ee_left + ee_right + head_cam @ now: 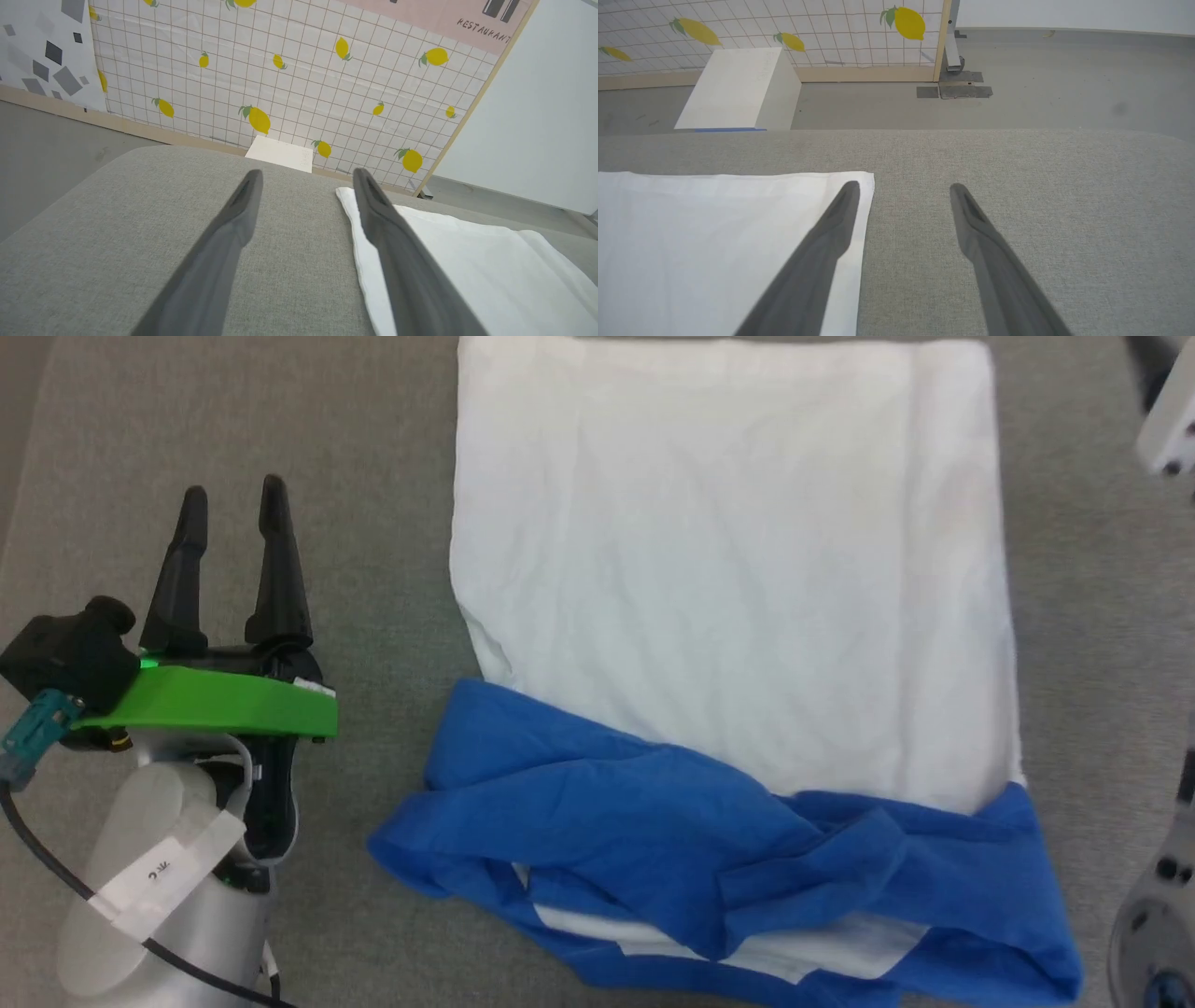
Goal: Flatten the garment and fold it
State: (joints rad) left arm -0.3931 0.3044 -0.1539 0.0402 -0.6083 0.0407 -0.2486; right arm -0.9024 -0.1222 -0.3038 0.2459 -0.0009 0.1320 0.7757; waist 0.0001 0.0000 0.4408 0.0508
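The garment (728, 569) lies on the grey padded table (373, 476). Its white body is spread flat toward the far side. Its blue sleeves and shoulders (653, 831) are bunched and folded over at the near edge. My left gripper (233, 499) hovers open over bare table to the left of the garment, nothing between its fingers. In the left wrist view the left gripper (306, 175) sits beside the garment's white edge (467, 261). In the right wrist view my right gripper (903, 186) is open, its left finger over the garment's white corner (714, 242).
A white box (738, 88) stands on the floor beyond the table's far edge, also seen as the white box (280, 153) in the left wrist view. Behind it is a lemon-patterned wall panel (303, 70). Pale parts of the right arm (1167, 420) show at the right edge.
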